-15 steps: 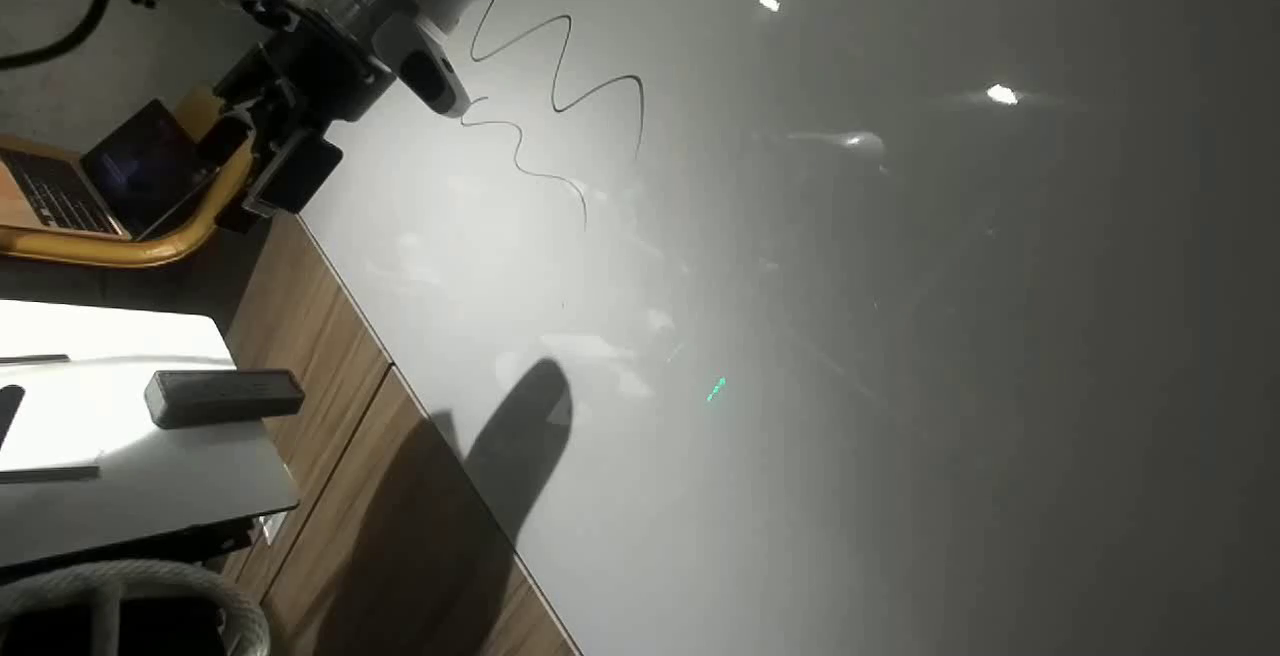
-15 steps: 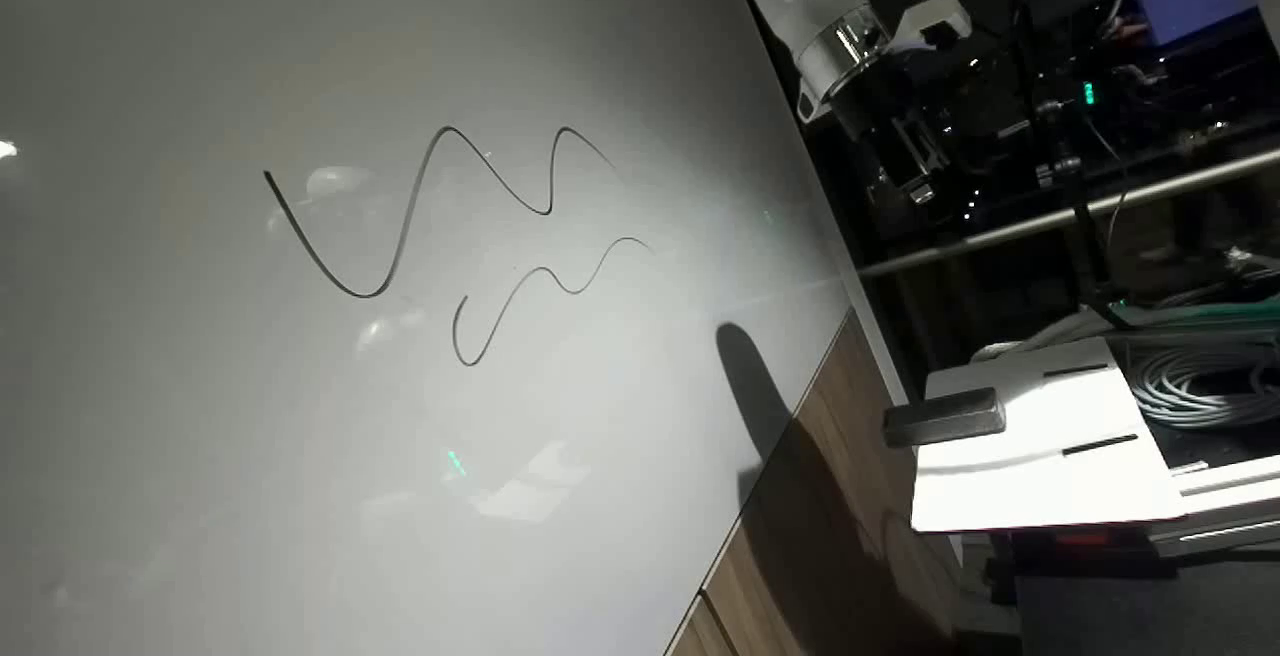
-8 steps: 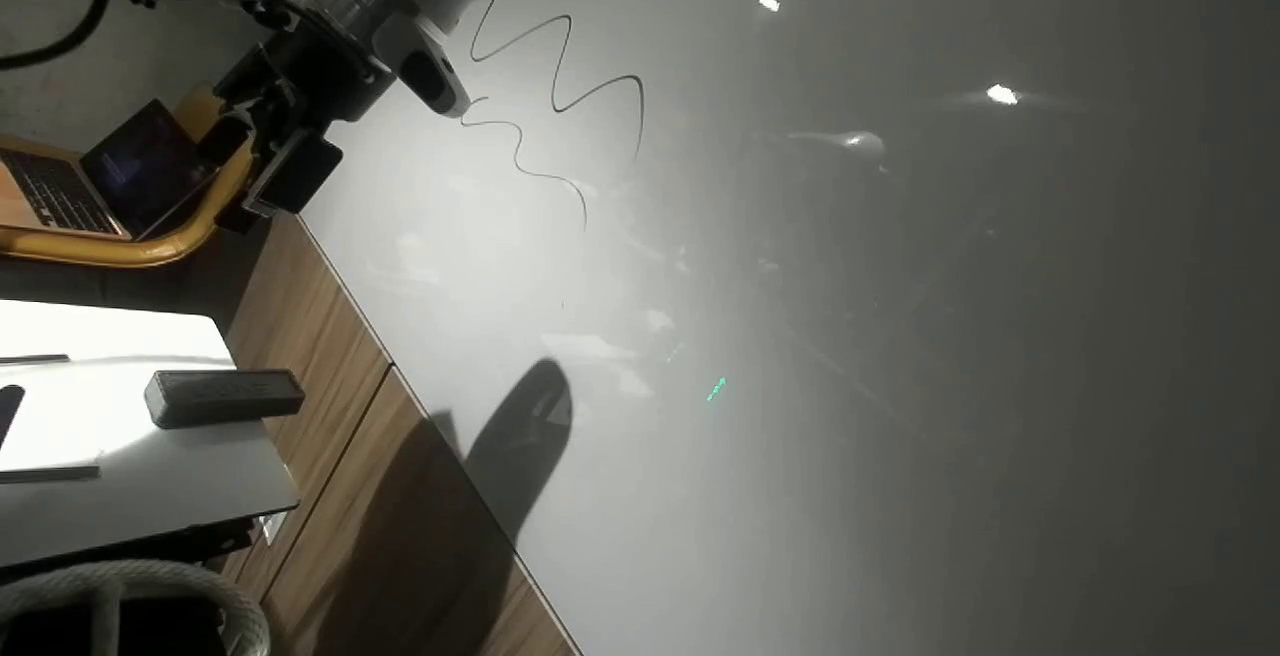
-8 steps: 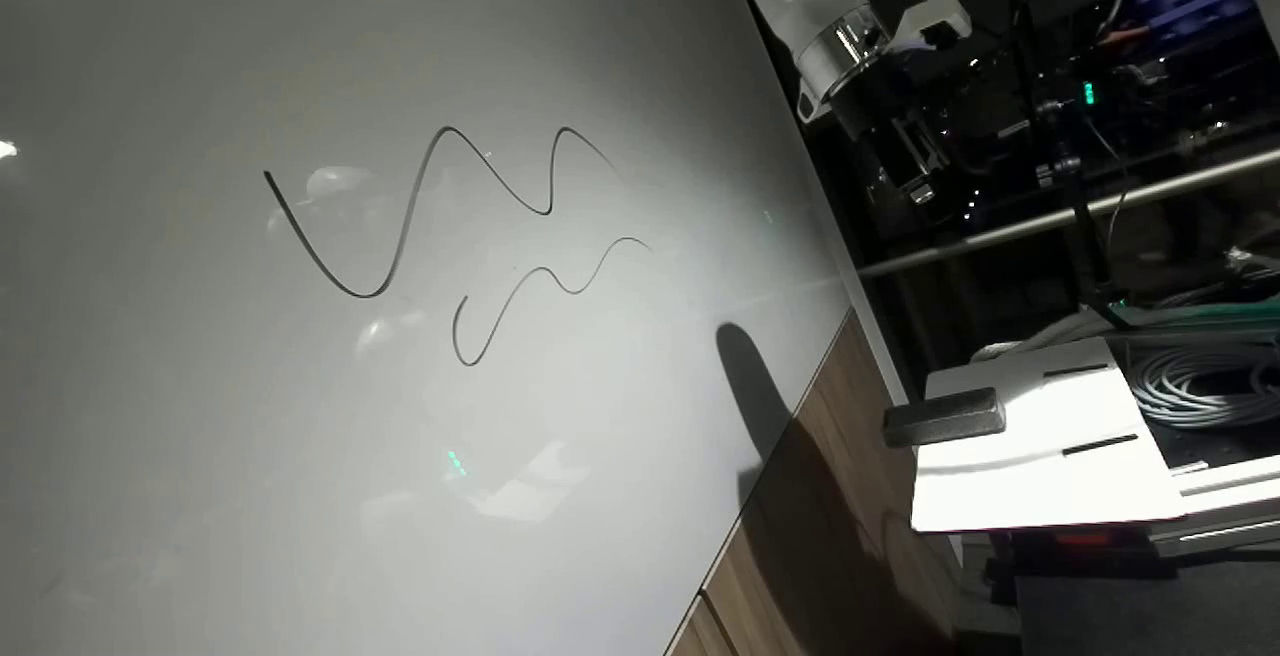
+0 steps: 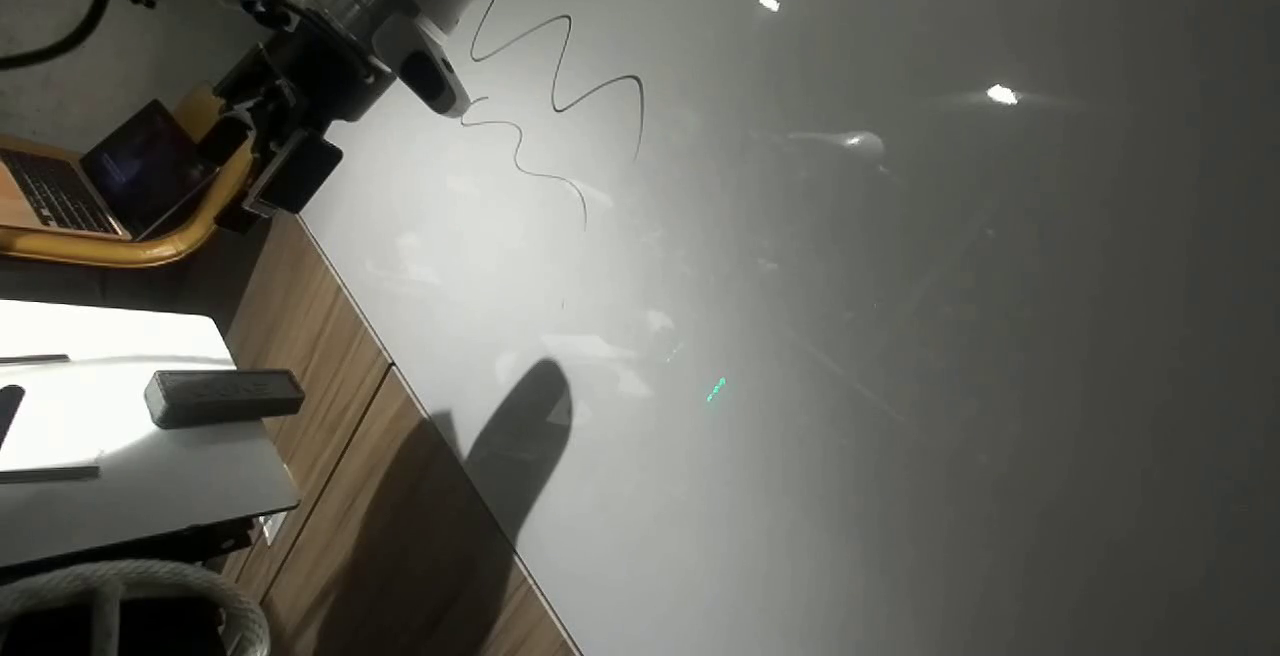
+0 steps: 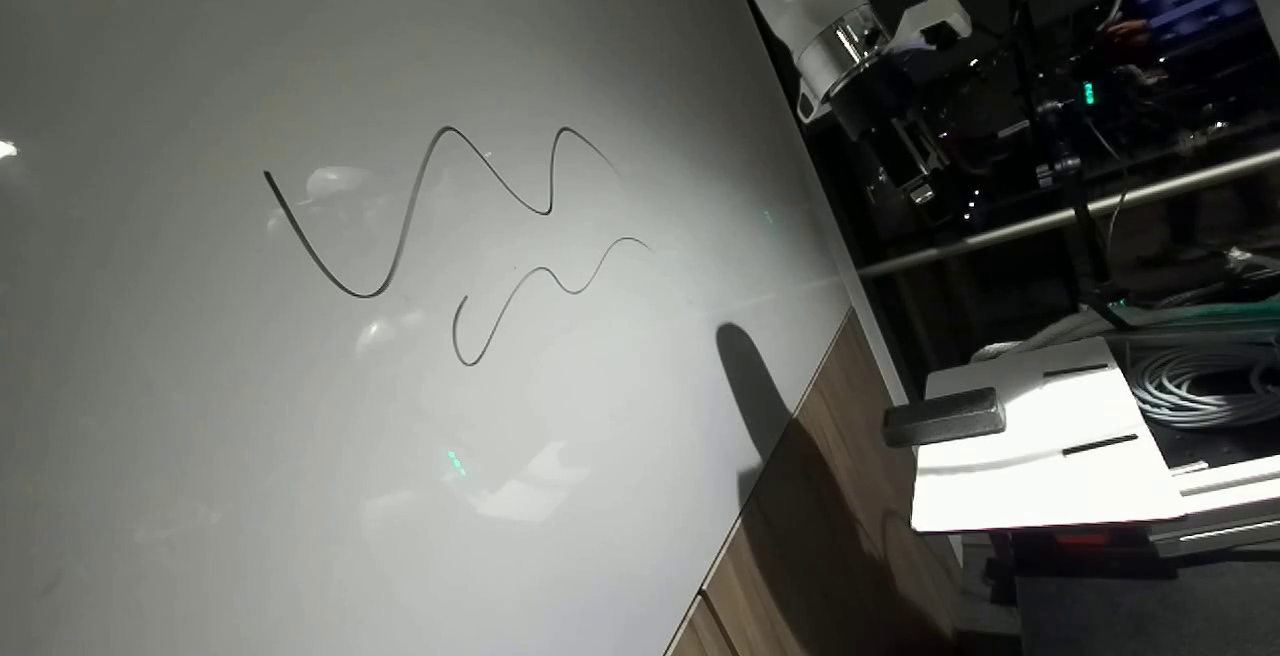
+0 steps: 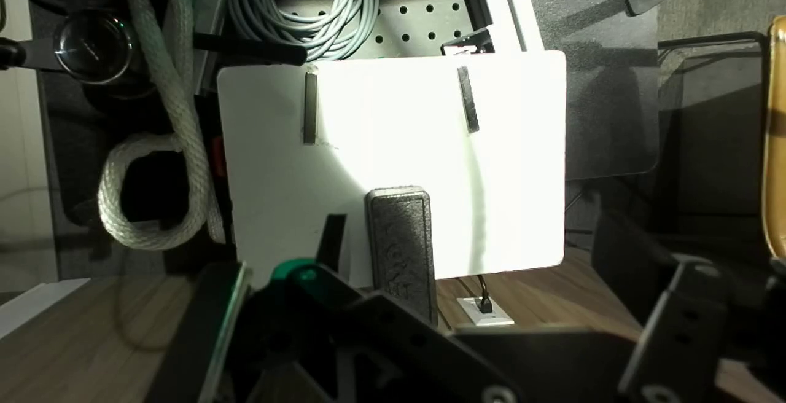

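Note:
My gripper (image 5: 262, 161) is open and empty, beside the edge of a large whiteboard. It also shows dark against a dark background in an exterior view (image 6: 915, 176). In the wrist view its fingers (image 7: 470, 231) stand wide apart at left and right. A dark grey block-shaped eraser (image 7: 400, 243) shows between them, below and apart from the gripper. The eraser lies on a white panel (image 7: 522, 176) with one end past its edge. It shows in both exterior views (image 5: 225, 398) (image 6: 945, 418). The whiteboard (image 5: 800, 496) (image 6: 300, 496) carries two wavy black lines (image 5: 556, 86) (image 6: 410, 216).
Two dark strips (image 7: 311, 108) (image 7: 468, 99) are on the white panel. A wood-grain surface (image 5: 330, 336) borders the whiteboard. A white outlet with a plug (image 7: 485, 311), a thick rope (image 7: 150, 240) and coiled grey cable (image 7: 307, 28) lie around the panel. A laptop (image 5: 140, 171) stands behind the gripper.
The arm, gripper and eraser have not moved. Only the picture on a background screen and faint reflections on the whiteboard differ.

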You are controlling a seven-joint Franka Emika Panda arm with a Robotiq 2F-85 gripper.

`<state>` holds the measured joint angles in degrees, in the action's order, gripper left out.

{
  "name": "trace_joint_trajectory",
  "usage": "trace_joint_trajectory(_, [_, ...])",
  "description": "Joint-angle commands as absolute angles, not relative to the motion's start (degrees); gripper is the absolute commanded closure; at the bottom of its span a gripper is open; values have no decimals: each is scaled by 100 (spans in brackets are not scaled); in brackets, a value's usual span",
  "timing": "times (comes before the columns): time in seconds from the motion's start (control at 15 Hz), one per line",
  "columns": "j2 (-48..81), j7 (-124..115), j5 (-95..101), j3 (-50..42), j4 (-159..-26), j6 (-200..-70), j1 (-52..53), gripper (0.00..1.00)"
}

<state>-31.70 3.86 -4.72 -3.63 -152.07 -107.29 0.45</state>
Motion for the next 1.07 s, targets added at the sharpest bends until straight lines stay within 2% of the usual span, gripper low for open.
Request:
trace_joint_trajectory(0.0, [-3169, 405, -490, -323, -15195, -10710, 1, 0])
trace_joint_trajectory(0.2, [-3215, 522, -378, -243, -15377, -11032, 54, 0])
trace_joint_trajectory(0.53, [-3273, 304, 215, 326, -15992, -12493, 181, 0])
trace_joint_trajectory(1.0, [-2223, -1141, 727, 1194, -15910, -13885, 216, 0])
